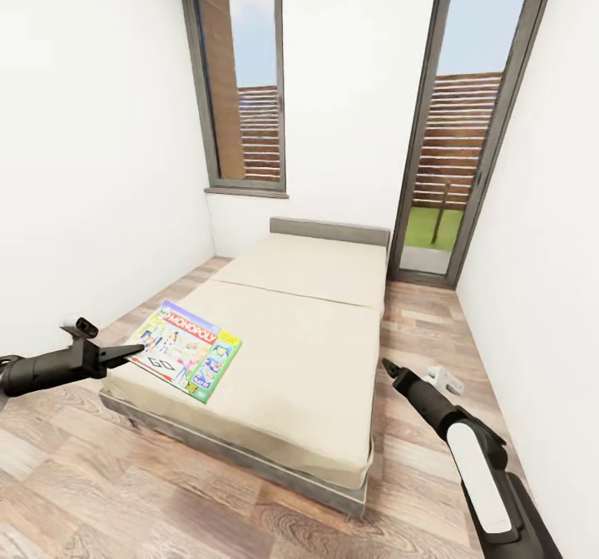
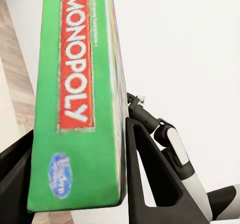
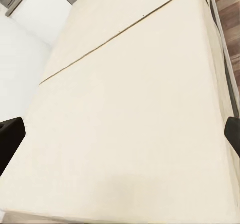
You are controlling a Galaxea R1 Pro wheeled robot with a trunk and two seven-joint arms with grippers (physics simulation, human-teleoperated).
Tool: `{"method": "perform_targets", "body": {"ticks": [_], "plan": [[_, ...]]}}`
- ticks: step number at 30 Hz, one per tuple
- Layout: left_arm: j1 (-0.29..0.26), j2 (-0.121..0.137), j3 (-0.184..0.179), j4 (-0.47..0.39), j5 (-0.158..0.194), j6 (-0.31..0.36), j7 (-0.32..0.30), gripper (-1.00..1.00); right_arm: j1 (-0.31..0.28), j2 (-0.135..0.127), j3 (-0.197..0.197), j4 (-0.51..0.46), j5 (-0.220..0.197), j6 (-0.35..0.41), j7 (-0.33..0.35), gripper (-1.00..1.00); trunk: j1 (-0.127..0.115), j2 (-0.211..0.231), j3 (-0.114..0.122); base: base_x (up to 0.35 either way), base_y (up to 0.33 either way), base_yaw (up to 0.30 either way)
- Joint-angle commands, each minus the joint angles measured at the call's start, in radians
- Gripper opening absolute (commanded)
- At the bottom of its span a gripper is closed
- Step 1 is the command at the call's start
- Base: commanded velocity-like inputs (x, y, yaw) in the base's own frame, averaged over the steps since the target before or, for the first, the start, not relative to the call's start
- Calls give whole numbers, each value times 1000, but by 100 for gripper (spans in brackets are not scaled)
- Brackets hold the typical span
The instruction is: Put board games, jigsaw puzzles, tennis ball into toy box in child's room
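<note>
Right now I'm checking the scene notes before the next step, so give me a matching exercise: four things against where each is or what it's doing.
Things:
1. Monopoly box
2. left gripper
3. right gripper
4. headboard

States:
A. grey, at the bed's far end
B. fingers spread, above bare mattress
C. held up at the mattress's near left corner
D. closed on the box's edge

Pairs: 1-C, 2-D, 3-B, 4-A

Left tool (image 1: 133, 351) clamped closed; right tool (image 3: 120, 134) seemingly spread open, arm extended forward.
</note>
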Motion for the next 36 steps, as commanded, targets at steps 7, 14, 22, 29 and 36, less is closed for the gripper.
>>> {"method": "perform_targets", "body": {"ticks": [7,14,22,29,36], "plan": [[-1,1,0,1,0,10,-4,-100,-1,1,2,-5,-8,4,-9,100,-27,49,21,-1,0,11],[-1,1,0,2,0,10,-4,-100,0,2,6,-5,-4,3,-11,100,-54,98,43,0,0,175],[-1,0,0,2,-1,10,-4,-100,-1,2,8,-4,-3,3,-13,100,-84,154,68,0,0,277],[-1,0,-1,2,-2,10,-4,-100,-1,2,9,-1,-3,3,-13,100,-111,203,90,0,0,281],[-1,0,0,2,-1,10,-4,-100,-1,2,9,0,-3,4,-13,100,-138,252,112,0,0,282]]}}
